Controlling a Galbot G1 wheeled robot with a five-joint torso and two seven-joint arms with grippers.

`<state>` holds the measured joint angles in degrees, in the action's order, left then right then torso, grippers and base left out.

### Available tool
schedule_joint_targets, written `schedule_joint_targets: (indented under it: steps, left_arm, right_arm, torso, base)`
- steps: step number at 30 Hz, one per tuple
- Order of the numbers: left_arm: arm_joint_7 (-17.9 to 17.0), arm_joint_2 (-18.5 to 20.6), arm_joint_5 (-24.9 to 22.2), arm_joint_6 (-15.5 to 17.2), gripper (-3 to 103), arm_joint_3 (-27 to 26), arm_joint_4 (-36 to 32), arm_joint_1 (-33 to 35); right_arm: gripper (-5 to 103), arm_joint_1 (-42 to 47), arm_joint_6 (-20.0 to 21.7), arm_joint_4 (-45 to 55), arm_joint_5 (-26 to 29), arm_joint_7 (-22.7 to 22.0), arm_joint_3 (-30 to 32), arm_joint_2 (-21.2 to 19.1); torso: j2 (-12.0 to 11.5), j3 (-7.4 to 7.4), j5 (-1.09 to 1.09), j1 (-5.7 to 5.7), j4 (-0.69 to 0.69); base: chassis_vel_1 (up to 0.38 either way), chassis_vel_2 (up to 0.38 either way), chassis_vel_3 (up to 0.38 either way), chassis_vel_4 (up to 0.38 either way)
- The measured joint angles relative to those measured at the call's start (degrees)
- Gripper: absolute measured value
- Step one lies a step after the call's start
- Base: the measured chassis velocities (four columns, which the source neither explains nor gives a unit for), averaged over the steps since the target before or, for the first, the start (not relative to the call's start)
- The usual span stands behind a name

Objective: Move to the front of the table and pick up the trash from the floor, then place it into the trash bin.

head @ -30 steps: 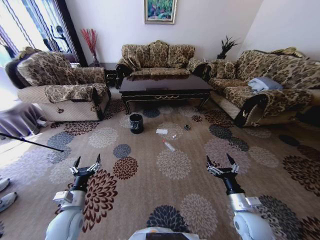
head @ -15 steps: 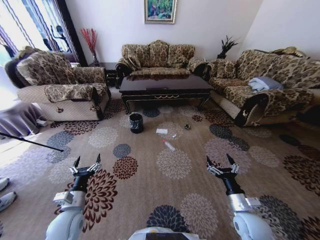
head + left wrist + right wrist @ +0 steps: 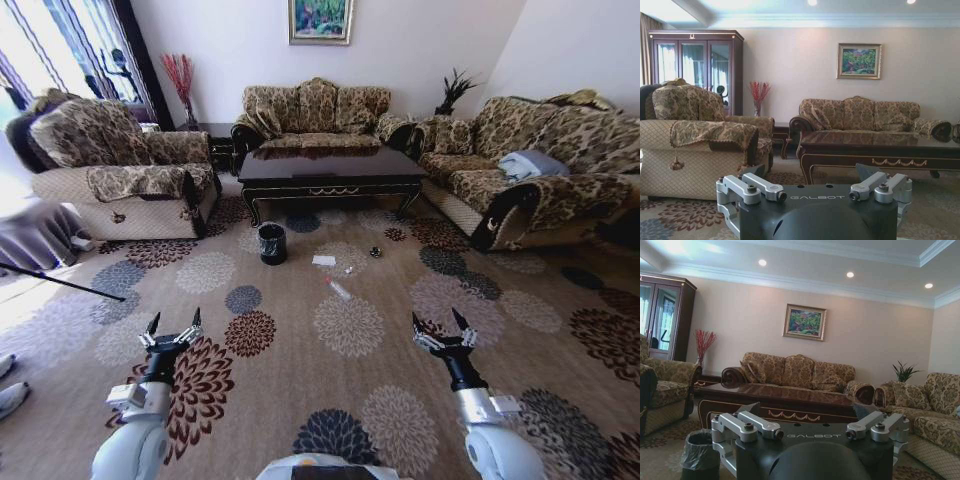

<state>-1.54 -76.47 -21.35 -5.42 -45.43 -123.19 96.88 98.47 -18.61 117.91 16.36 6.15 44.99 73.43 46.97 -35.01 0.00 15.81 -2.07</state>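
The dark-brown table point(image 3: 330, 168) stands ahead, in front of the middle sofa. On the patterned floor point(image 3: 300, 370) before it lies the trash: a white paper square point(image 3: 323, 261), a clear bottle point(image 3: 338, 290) and a small dark wrapper point(image 3: 374, 252). The black trash bin point(image 3: 272, 244) stands left of them, near the table's left leg. My left gripper point(image 3: 171, 327) and right gripper point(image 3: 441, 327) are both open and empty, held low over the carpet well short of the trash. The right wrist view shows the bin point(image 3: 700, 452) and the table point(image 3: 780, 397).
An armchair point(image 3: 120, 175) stands at the left and a long sofa point(image 3: 520, 175) at the right, with a third sofa point(image 3: 315, 115) behind the table. A dark rod point(image 3: 60, 283) lies across the floor at the left. Open carpet lies between me and the trash.
The whole head picture has shifted slightly, so the camera has moved a little. Both arms keep the same pose, grippers open.
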Motion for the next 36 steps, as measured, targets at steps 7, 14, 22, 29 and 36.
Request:
schedule_joint_targets:
  steps: [7,14,22,29,36]
  left_arm:
    - [0.00,0.33,-0.14,-0.04,100,0.01,0.14,-0.10]
    - [0.00,0.59,-0.18,-0.10,100,0.00,0.35,-0.17]
    - [0.00,0.73,-0.19,-0.10,100,0.00,0.49,-0.29]
    - [0.00,0.66,-0.18,-0.17,100,-0.01,0.55,-0.27]
    - [0.00,0.44,-0.02,-0.26,100,-0.03,0.60,-0.20]
  right_arm:
    - [100,0.10,-0.10,-0.16,0.00,-0.02,-0.01,0.03]
    - [100,0.27,-0.15,-0.15,-0.01,-0.04,-0.02,0.19]
    - [100,0.25,-0.22,-0.19,-0.11,-0.07,-0.03,0.25]
    - [100,0.12,-0.25,-0.29,-0.13,-0.10,-0.08,0.32]
    - [100,0.09,-0.41,-0.37,-0.23,-0.11,-0.12,0.48]
  torso:
    - [-1.99,1.10,0.00,-0.87,0.00]
    - [-3.63,2.06,0.00,-1.54,0.00]
    - [-5.83,3.39,0.00,-2.44,0.00]
    - [-7.70,4.48,0.00,-3.22,0.00]
    - [-9.76,5.68,0.00,-4.07,0.00]
  base:
    - [0.000,0.000,0.000,0.000]
    - [0.000,0.000,0.000,0.000]
    - [0.000,0.000,0.000,0.000]
    - [0.000,0.000,0.000,0.000]
    - [0.000,0.000,0.000,0.000]
